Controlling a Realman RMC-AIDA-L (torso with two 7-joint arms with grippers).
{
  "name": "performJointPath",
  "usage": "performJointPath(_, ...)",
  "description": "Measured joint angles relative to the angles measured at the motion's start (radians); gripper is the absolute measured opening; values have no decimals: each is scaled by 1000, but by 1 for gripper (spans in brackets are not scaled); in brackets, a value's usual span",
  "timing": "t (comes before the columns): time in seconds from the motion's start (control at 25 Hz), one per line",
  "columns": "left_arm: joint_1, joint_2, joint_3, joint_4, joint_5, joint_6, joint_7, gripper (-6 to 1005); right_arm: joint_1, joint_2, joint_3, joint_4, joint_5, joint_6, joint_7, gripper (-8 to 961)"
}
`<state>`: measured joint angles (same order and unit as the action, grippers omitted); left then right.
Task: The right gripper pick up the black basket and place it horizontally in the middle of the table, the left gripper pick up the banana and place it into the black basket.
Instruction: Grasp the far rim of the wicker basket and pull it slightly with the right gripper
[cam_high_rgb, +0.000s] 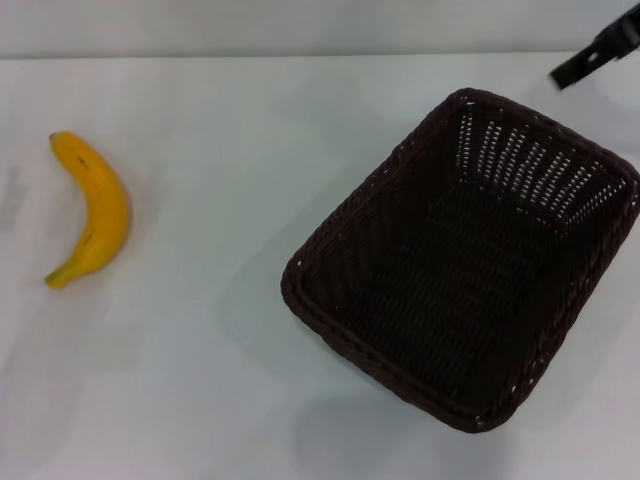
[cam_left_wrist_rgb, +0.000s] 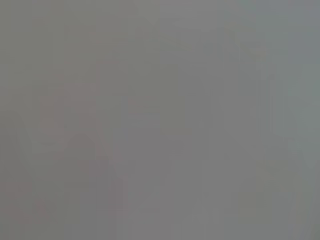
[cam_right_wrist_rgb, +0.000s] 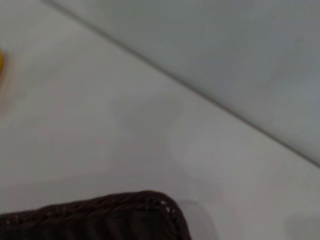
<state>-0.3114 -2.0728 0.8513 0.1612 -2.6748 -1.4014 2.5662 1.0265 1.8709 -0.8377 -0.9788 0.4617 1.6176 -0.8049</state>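
Observation:
The black basket (cam_high_rgb: 470, 260) stands on the white table (cam_high_rgb: 230, 380) at the right, turned at an angle and empty. The banana (cam_high_rgb: 92, 208) lies on the table at the far left, well apart from the basket. A black part of the right gripper (cam_high_rgb: 598, 55) shows at the top right corner, above and beyond the basket's far corner, touching nothing. The right wrist view shows one basket corner (cam_right_wrist_rgb: 125, 215) and a sliver of the banana (cam_right_wrist_rgb: 1, 65). The left gripper is out of view; the left wrist view shows only plain grey.
The table's far edge (cam_high_rgb: 300, 55) meets a pale wall along the top. The same edge runs diagonally across the right wrist view (cam_right_wrist_rgb: 200, 95). Bare tabletop lies between the banana and the basket.

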Motion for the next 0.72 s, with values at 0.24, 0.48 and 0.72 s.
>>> performJointPath(0.24,36,0,-5,30,27,0,-3,864,73,44,-41,103,-114,-44,6,853)
performJointPath(0.48,43,3,-1,31,28,-1,-2,864,125,56,-46,208,-176,-85,7,853)
performJointPath(0.72,43,4,0,31,29,7,0,864,169,63,-78,346,-227,-165,2,853)
